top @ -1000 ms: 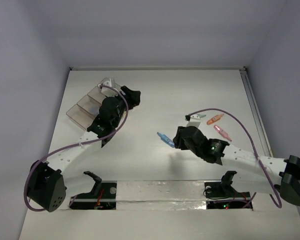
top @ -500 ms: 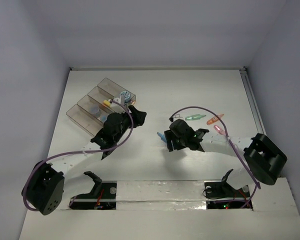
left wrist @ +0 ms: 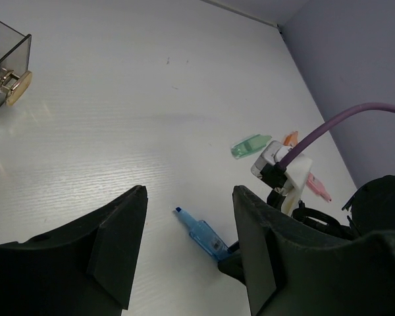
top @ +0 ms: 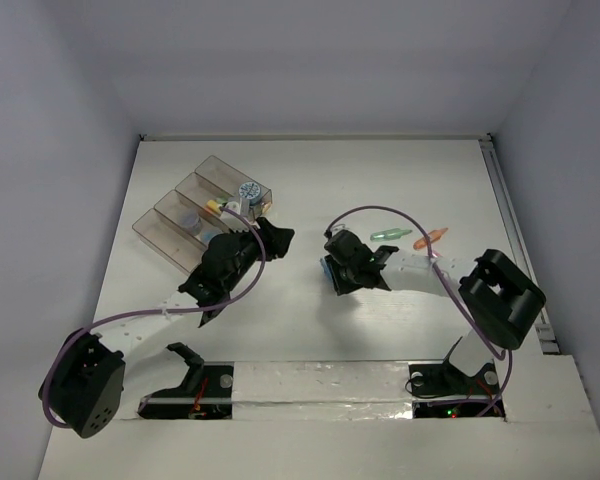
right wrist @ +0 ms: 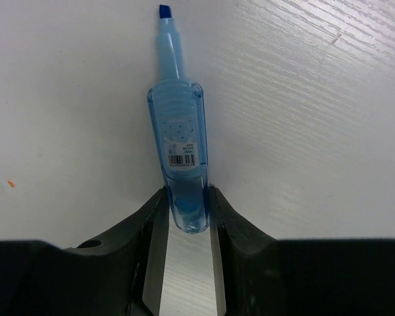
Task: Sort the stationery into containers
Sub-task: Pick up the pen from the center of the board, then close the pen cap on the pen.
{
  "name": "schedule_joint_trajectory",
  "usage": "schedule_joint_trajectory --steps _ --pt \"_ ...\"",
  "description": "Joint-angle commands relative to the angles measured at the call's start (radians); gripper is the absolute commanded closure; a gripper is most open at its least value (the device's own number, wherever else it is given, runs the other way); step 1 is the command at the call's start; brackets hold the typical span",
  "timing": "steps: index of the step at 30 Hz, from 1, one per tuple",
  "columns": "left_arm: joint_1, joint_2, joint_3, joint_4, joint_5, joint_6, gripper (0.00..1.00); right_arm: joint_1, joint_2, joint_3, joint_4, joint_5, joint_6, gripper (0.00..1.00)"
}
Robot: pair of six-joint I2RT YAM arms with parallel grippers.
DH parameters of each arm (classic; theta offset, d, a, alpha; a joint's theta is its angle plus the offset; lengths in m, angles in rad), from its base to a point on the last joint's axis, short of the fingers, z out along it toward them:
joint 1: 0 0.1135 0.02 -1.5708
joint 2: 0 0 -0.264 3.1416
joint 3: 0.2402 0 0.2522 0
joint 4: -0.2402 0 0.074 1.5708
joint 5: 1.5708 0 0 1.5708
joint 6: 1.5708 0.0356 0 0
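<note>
A blue pen (right wrist: 179,145) lies flat on the white table, tip pointing away from my right gripper (right wrist: 184,217), which is shut on its blunt end, a finger pressed to either side. From above, that gripper (top: 334,272) covers most of the pen (top: 325,267). My left gripper (left wrist: 187,250) stands open and empty just left of it, looking at the pen (left wrist: 204,236). Seen from above, the left gripper (top: 272,234) is right of the containers (top: 158,230), which hold a bluish tape roll (top: 248,190) and small coloured items. A green pen (top: 385,234) and an orange pen (top: 430,239) lie loose.
A pink pen (left wrist: 319,189) lies past the right arm, near the green pen (left wrist: 250,145) and orange pen (left wrist: 290,137). A container corner with a brass clasp (left wrist: 13,82) shows at far left. The right arm's purple cable (top: 380,215) loops over the pens.
My right arm came down to the blue pen; its jaws closed on the pen's end. The left gripper came off the containers toward the table's middle.
</note>
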Motion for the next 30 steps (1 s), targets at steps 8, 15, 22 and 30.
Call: schedule_joint_trajectory --steps 8,15,22,30 --pt "-0.005 0.007 -0.008 0.08 0.028 0.021 0.5 0.0 -0.095 0.046 -0.129 -0.034 0.024 0.78" --pt "-0.005 0.033 0.003 0.086 0.081 0.016 0.5 0.0 -0.243 0.12 -0.105 -0.047 0.045 0.79" --pt "-0.005 0.024 -0.005 0.121 0.138 0.004 0.5 0.0 -0.291 0.167 -0.044 -0.067 0.051 0.8" --pt "-0.005 0.044 -0.035 0.176 0.143 -0.133 0.46 0.0 -0.316 0.177 -0.027 -0.038 0.074 0.82"
